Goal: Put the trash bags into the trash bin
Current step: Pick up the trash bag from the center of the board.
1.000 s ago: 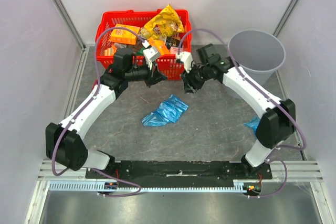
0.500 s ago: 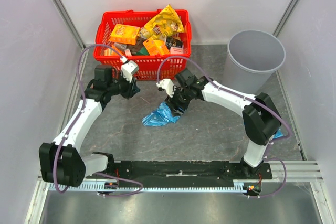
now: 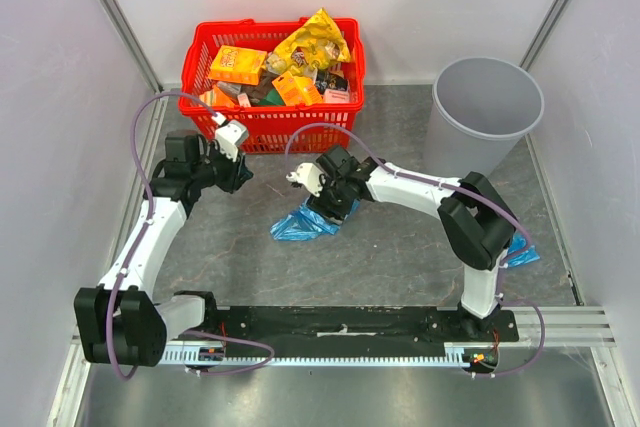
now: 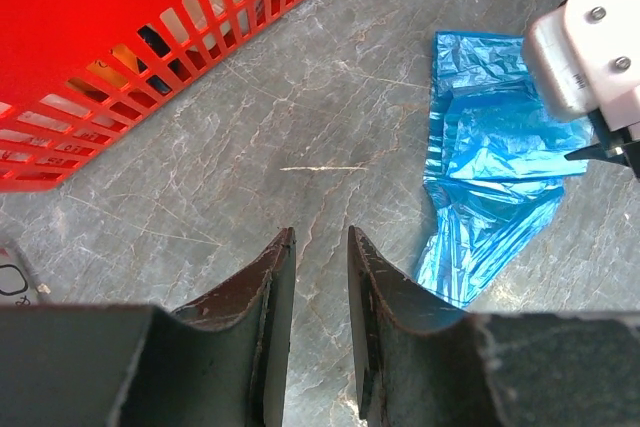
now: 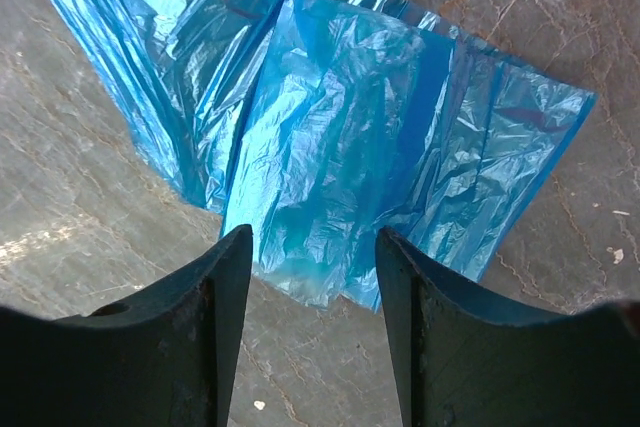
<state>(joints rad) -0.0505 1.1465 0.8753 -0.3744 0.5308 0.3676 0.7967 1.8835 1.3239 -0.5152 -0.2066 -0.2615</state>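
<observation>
Fingers of the right gripper (image 3: 328, 212) have swung down from the red basket (image 3: 285, 129) over the trash bags (image 3: 298, 225) on the worktop (image 3: 400, 247). The left gripper (image 3: 243, 177) has pulled back left, and the trash bin (image 3: 455, 142) stands far right. Left wrist: fingers (image 4: 272, 287) slightly apart, empty. Right wrist: fingers (image 5: 225, 287) wide, nothing gripped.

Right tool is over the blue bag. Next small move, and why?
Probably lower the right tool straight down, then close it: its jaws stand open, and the near edge of the wrinkled translucent blue plastic bag lies flat on the grey table between them, not yet gripped.
</observation>
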